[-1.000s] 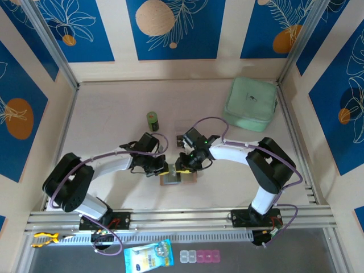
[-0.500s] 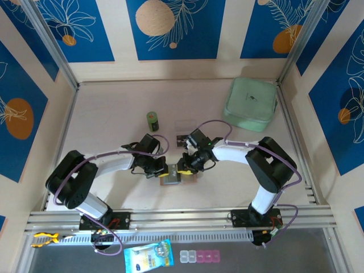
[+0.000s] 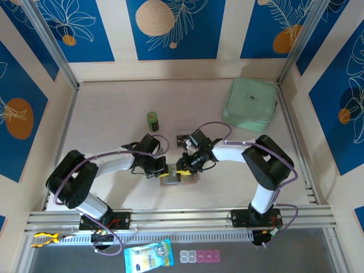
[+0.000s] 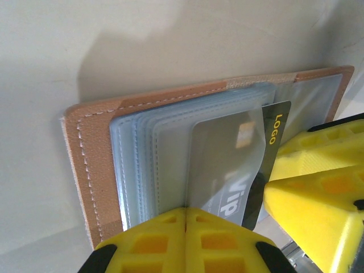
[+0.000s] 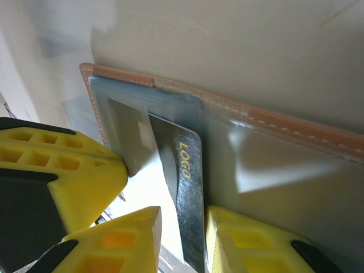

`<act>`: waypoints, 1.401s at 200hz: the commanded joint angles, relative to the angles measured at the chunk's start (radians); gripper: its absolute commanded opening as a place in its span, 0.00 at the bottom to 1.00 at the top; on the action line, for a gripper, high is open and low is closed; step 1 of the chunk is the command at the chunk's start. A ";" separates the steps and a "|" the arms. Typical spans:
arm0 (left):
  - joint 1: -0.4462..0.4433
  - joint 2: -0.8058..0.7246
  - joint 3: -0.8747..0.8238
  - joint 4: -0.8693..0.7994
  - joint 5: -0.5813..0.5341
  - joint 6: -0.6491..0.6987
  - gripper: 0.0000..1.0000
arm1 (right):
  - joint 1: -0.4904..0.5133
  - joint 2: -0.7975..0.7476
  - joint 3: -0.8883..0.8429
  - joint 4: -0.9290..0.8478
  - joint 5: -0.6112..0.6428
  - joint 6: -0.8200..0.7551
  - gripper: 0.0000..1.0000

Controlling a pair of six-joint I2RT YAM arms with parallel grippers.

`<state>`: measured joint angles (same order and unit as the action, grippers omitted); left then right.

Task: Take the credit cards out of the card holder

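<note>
Both arms reach inward, left claw [image 3: 161, 172] closed, right claw [image 3: 183, 169] slightly parted.

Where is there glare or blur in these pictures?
Left wrist view: the yellow tool fingers are soft, and sheen washes the clear plastic sleeves of the tan leather card holder. Right wrist view: glare whitens the sleeve beside the dark LOGO card.

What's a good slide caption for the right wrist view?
Right end effector pinching a dark card from the open card holder.
</note>
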<state>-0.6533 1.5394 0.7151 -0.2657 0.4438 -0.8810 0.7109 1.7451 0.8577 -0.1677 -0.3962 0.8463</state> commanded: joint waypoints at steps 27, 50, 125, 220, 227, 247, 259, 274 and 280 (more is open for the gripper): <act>-0.007 0.021 -0.023 -0.044 -0.027 0.013 0.01 | -0.005 0.015 -0.015 0.027 -0.049 0.009 0.25; -0.007 0.021 -0.023 -0.044 -0.026 0.010 0.02 | -0.006 -0.001 -0.023 0.042 -0.055 0.009 0.23; -0.008 0.014 -0.023 -0.050 -0.031 0.008 0.02 | -0.014 -0.040 -0.060 0.063 -0.042 0.019 0.14; -0.006 -0.001 -0.010 -0.061 -0.032 0.008 0.03 | -0.058 -0.151 -0.068 -0.072 0.000 -0.082 0.09; -0.005 -0.002 -0.008 -0.059 -0.029 0.007 0.03 | -0.060 -0.160 -0.065 -0.080 0.000 -0.095 0.09; -0.007 -0.014 -0.001 -0.036 -0.016 0.001 0.05 | -0.067 -0.190 -0.056 -0.108 0.004 -0.141 0.07; -0.005 -0.024 0.004 -0.028 -0.012 -0.001 0.06 | -0.071 -0.213 -0.041 -0.145 0.017 -0.178 0.06; -0.005 -0.033 0.014 -0.027 -0.005 0.004 0.07 | -0.078 -0.242 -0.020 -0.191 0.032 -0.239 0.05; -0.006 -0.036 0.019 -0.028 -0.001 0.006 0.08 | -0.081 -0.252 -0.008 -0.212 0.033 -0.269 0.05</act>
<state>-0.6533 1.5322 0.7155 -0.2676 0.4435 -0.8814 0.6422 1.5494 0.8043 -0.2707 -0.3801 0.6998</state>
